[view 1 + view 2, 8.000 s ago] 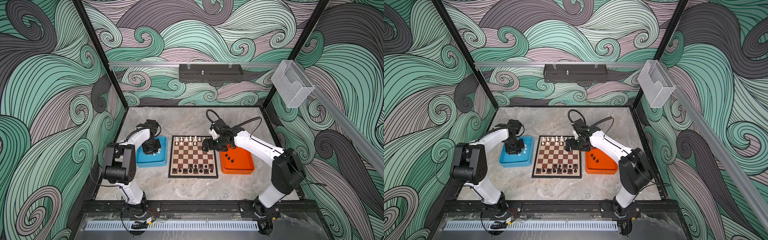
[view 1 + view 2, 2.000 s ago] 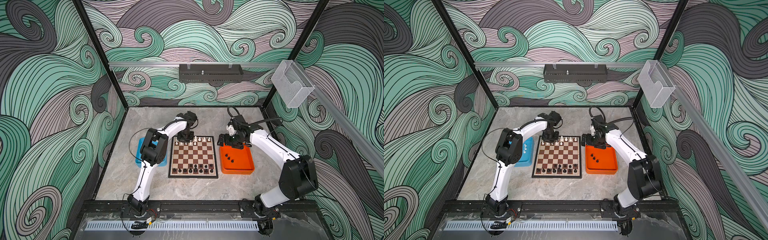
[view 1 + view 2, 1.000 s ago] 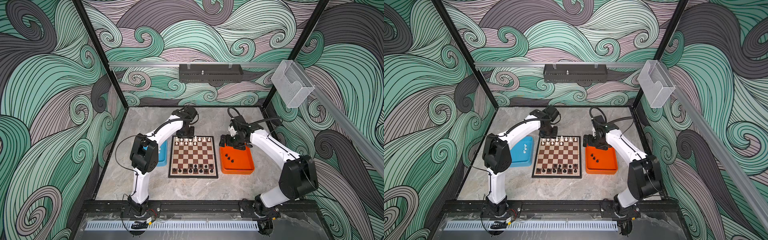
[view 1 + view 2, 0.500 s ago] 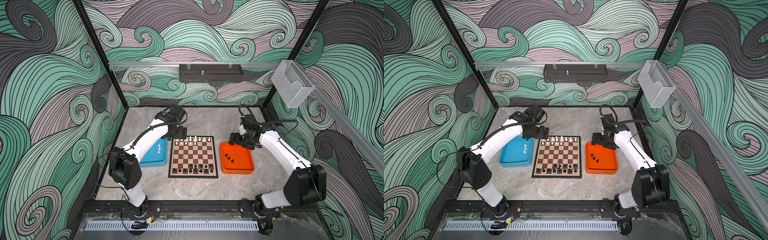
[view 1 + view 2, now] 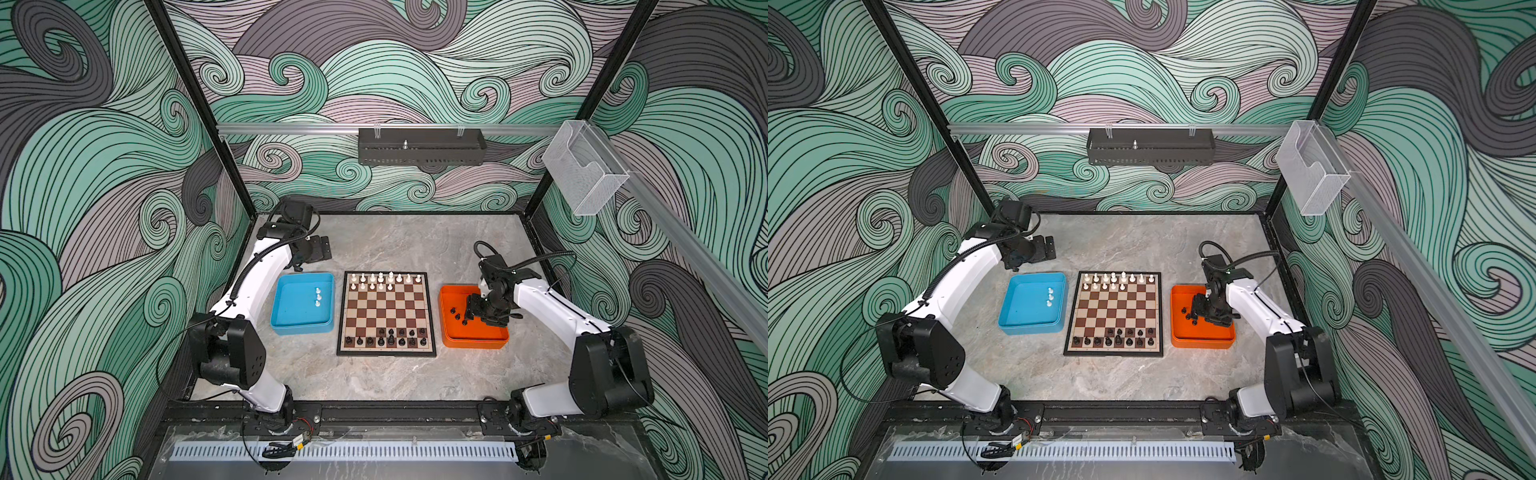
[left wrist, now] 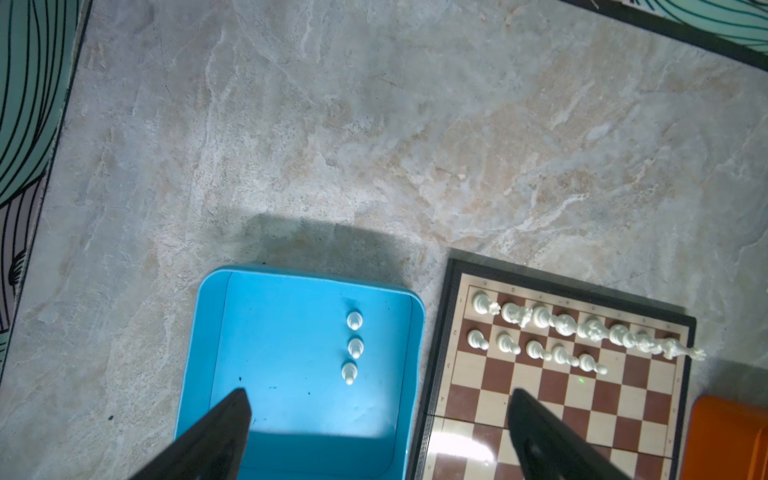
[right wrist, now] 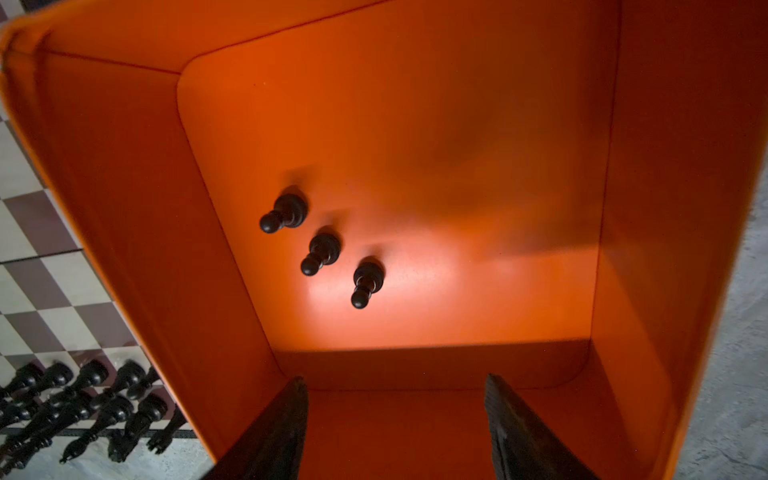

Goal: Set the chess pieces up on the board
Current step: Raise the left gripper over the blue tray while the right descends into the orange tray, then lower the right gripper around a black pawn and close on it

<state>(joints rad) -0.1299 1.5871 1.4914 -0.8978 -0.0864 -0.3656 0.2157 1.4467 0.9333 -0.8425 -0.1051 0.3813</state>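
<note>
Left pincer [image 5: 322,250] hangs spread wide and empty over the desk [image 5: 395,241] beyond the blue tray [image 5: 302,330]. It has pulled back from the board [image 5: 386,352], where five white pawns [image 5: 372,286] now stand before the white back row. Three spare pawns [image 5: 318,297] wait in that tray, likely its next fetch. Right pincer [image 5: 470,312] has dropped into the orange tray [image 5: 473,343], jaws apart and narrowing with nothing between them, close to three black pawns [image 7: 320,249]. A pick looks near.
</note>
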